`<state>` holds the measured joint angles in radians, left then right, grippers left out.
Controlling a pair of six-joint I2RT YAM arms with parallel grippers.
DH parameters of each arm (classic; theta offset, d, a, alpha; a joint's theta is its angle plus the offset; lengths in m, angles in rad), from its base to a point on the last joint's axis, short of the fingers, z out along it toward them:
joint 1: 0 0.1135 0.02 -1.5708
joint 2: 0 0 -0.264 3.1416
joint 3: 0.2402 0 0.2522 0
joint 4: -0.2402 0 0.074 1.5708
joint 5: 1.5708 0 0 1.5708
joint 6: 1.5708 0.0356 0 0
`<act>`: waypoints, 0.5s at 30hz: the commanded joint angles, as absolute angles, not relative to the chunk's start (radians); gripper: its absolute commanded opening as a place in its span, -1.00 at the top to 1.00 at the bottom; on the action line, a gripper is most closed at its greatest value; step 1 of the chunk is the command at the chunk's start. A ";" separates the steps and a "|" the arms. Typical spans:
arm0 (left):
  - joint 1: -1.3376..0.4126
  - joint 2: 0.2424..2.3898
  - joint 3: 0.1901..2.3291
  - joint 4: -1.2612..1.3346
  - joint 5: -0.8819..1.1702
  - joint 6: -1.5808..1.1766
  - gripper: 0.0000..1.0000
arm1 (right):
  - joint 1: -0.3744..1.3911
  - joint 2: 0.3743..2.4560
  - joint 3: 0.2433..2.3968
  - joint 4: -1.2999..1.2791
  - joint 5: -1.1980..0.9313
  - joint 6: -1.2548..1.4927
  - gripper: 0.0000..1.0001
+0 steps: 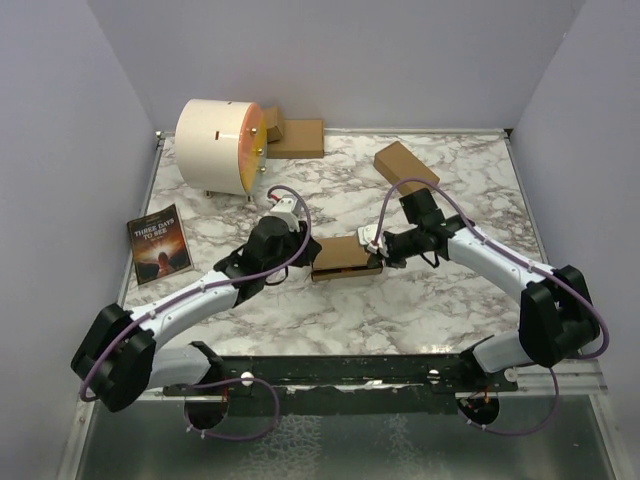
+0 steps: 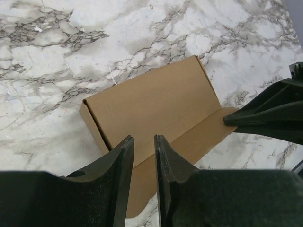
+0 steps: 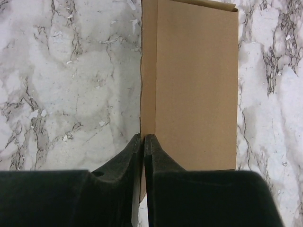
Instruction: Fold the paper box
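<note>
Reaching in from the near edge, L arm (image 1: 190, 300) & R arm (image 1: 500, 262) bend at the elbows and meet mid-tabletop (image 1: 420, 310) on the paper box (image 1: 345, 257). It lies there as a small oblong carton btwn the two hands, one long flap (image 2: 189, 142) open along its edge. L forearm angles up and to the right, wrist tipped down. The left hand (image 2: 143, 138) sits over that flap, fingers a narrow slit apart and gripping nothing I can make out. R forearm sweeps in leftward. The right hand (image 3: 143, 137) is pinched closed at the box's right end, w/ the flap's thin edge in the slit. Farther back: a book (image 1: 160, 243) at left and a second brown carton (image 1: 405, 168) right of centre. A white drum (image 1: 220, 145) w/ an orange face sits far left, flat cardboard pieces (image 1: 298, 137) just beside it.
</note>
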<state>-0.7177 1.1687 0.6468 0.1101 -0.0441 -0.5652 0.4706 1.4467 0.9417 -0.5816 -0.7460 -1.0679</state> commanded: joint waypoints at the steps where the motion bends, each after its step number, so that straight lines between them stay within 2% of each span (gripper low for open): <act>1: -0.684 1.261 0.658 0.229 0.155 -0.560 0.46 | 0.477 1.464 0.909 -0.578 -0.732 -1.086 0.84; 7: -0.684 1.371 0.652 0.250 0.237 -0.576 0.46 | 0.477 1.463 0.879 -0.574 -0.733 -1.093 0.63; 15: -0.684 1.422 0.608 0.234 0.223 -0.607 0.46 | 0.477 1.464 0.882 -0.587 -0.735 -1.074 0.37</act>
